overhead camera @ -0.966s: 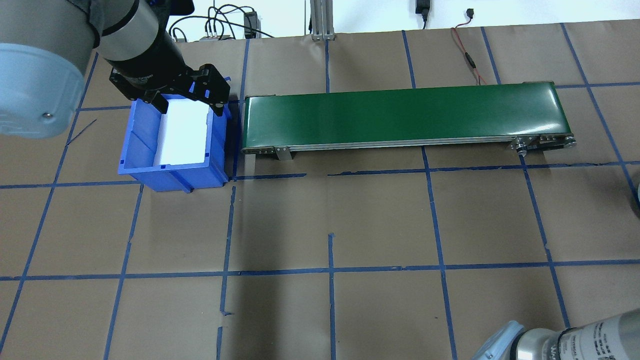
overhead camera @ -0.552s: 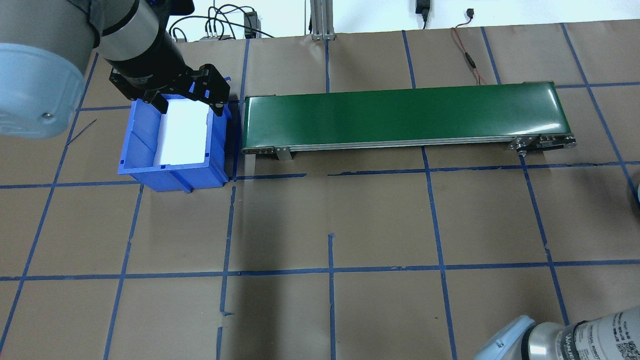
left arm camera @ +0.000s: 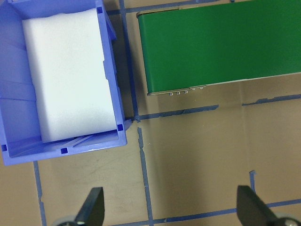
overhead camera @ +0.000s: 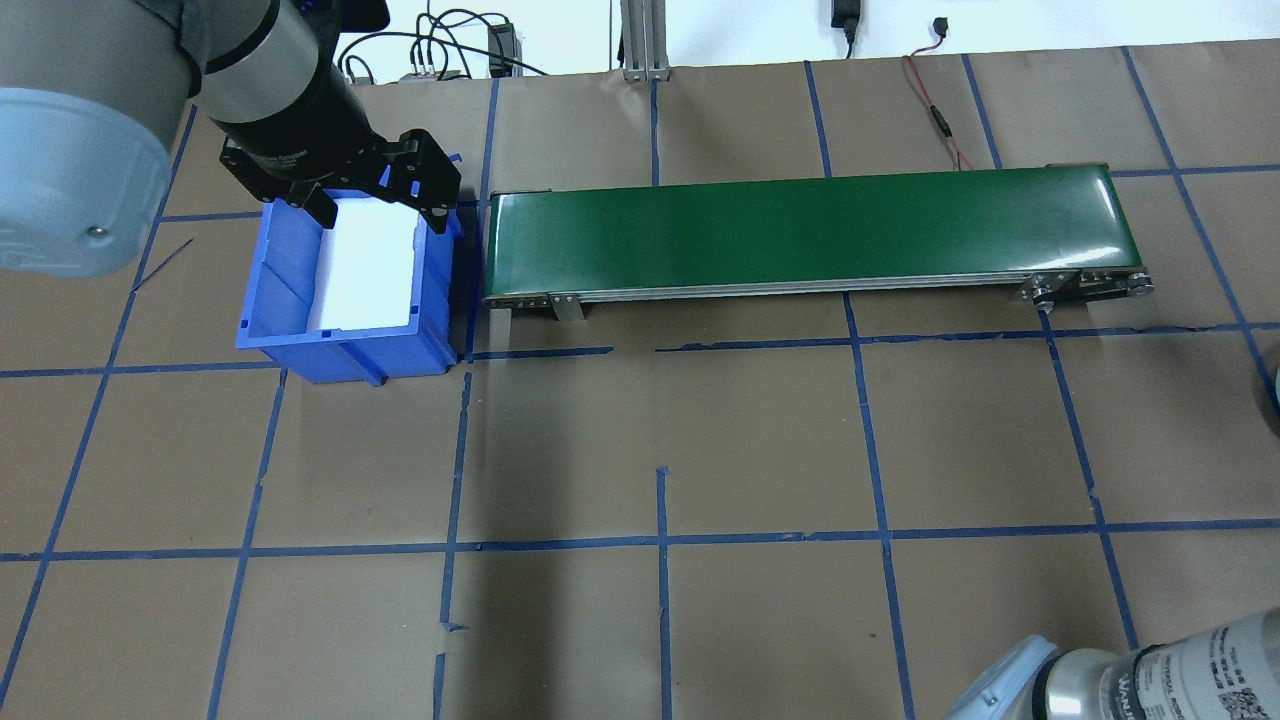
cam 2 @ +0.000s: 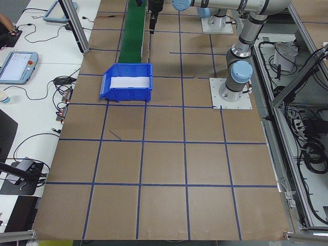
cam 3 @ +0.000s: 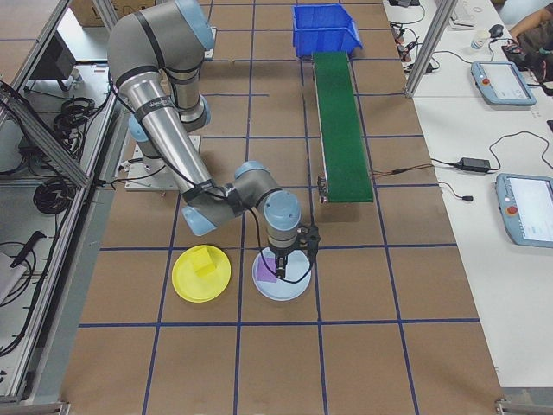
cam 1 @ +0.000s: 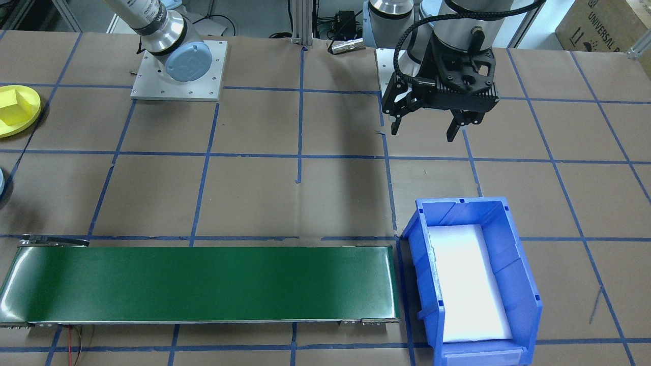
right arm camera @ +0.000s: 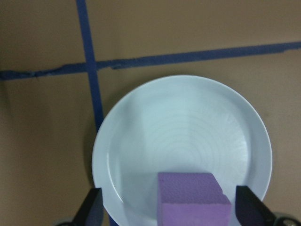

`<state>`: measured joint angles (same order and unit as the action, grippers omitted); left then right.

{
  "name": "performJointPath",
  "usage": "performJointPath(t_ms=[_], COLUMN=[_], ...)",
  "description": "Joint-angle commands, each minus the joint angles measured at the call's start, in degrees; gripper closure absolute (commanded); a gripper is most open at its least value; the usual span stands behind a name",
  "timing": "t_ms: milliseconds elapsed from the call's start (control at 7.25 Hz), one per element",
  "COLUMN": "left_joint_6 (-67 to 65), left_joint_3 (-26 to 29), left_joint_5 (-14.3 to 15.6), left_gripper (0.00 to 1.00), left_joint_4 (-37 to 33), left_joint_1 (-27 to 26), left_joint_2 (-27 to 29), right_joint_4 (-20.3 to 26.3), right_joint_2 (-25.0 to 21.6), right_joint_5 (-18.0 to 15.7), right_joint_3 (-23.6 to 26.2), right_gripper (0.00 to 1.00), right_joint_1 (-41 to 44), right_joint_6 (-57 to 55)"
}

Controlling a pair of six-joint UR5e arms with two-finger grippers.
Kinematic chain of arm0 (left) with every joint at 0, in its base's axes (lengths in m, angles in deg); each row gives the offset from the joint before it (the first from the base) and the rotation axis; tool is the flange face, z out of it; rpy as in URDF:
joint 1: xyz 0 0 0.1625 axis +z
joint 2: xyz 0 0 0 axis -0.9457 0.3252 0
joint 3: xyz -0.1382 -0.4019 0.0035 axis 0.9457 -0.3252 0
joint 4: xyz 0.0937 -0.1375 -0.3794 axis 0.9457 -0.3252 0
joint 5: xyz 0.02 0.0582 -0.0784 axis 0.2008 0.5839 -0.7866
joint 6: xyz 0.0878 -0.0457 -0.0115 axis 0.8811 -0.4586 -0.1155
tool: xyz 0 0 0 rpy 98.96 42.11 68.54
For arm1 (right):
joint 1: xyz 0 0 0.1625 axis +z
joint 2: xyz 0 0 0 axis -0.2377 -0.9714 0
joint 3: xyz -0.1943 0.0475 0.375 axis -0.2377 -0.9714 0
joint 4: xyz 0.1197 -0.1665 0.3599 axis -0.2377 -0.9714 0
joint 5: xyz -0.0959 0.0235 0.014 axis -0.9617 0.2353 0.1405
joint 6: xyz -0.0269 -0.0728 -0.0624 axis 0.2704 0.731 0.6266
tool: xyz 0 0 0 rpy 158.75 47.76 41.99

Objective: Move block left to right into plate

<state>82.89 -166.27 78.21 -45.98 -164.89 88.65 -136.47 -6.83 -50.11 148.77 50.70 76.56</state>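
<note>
On the brown-papered tabletop (overhead camera: 760, 440), the purple block (right arm camera: 193, 200) rests in the pale plate (right arm camera: 141, 141) — right hand (right arm camera: 167, 207) wide above it, left hand (cam 1: 426, 127) wide, holding nothing.

My left gripper (overhead camera: 372, 205) hangs over bare table beside the blue bin (overhead camera: 275, 300), fingers (overhead camera: 436, 208) spread wide with nothing between them. White foam (overhead camera: 368, 270) lies in the bin. Just beside my fingers starts the green conveyor (overhead camera: 810, 230), running away across the table (overhead camera: 760, 440).
</note>
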Motion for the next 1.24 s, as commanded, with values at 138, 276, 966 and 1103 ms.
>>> performJointPath(t_ms=[138,276,966,1103], left_joint_6=[0.02,0.02,0.02,0.02], left_joint_3=[-0.02,-0.02,-0.02,-0.02], left_joint_5=[0.04,-0.04,0.04,-0.04], left_gripper=[0.00,0.00,0.00,0.00], left_joint_4=[0.00,0.00,0.00,0.00], left_joint_1=[0.00,0.00,0.00,0.00], left_joint_2=[0.01,0.01,0.01,0.01], right_joint_4=[17.52,22.38,36.30,36.14], right_joint_2=[-10.83,-15.75,-21.07,-20.12], right_joint_5=[-0.90,-0.98,2.26,1.66], right_joint_3=[-2.61,-2.61,-14.01,-13.77], right_gripper=[0.00,0.00,0.00,0.00], right_joint_1=[18.79,25.99,54.07,55.06], right_joint_6=[-20.74,-26.45,-51.50,-53.38])
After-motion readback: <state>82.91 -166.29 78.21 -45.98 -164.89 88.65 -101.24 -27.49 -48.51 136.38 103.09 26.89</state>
